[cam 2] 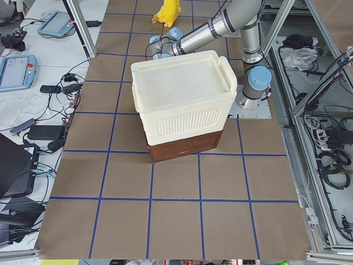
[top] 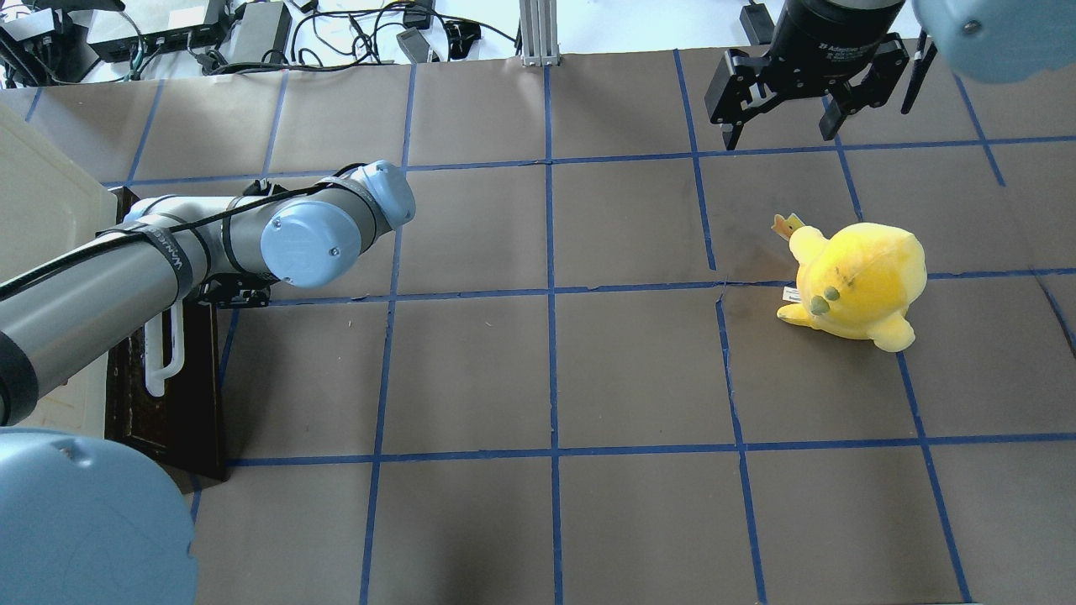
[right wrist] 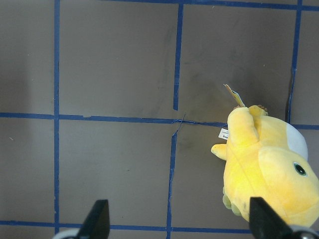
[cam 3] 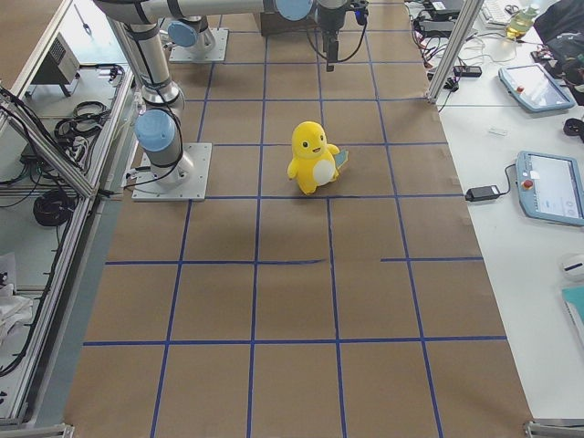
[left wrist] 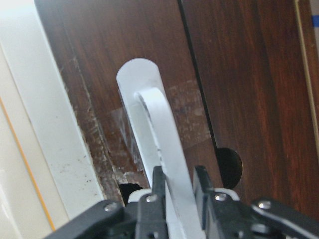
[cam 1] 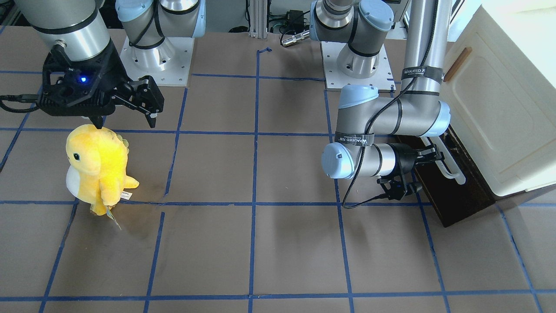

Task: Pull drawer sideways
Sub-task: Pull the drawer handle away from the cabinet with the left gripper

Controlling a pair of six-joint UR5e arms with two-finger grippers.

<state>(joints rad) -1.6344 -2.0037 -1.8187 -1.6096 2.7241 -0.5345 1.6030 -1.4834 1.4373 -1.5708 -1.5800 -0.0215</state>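
Observation:
The drawer's dark brown front (cam 1: 451, 195) sits under the cream cabinet at the table's end, also in the overhead view (top: 172, 403). Its long white bar handle (cam 1: 454, 169) runs along the front. In the left wrist view my left gripper (left wrist: 179, 181) is shut on the white handle (left wrist: 154, 119), one finger on each side of the bar. The left gripper (cam 1: 428, 156) reaches in sideways, low over the table. No pale drawer inside shows. My right gripper (top: 779, 130) is open and empty, hanging above the table beyond the plush toy.
A yellow plush toy (cam 1: 97, 165) stands on the table just below the right gripper (cam 1: 125, 121); it also shows in the right wrist view (right wrist: 269, 174). The cream cabinet (cam 1: 499, 108) with a small brown door handle (cam 1: 456, 64) stands above the drawer. Blue tape lines grid the brown table.

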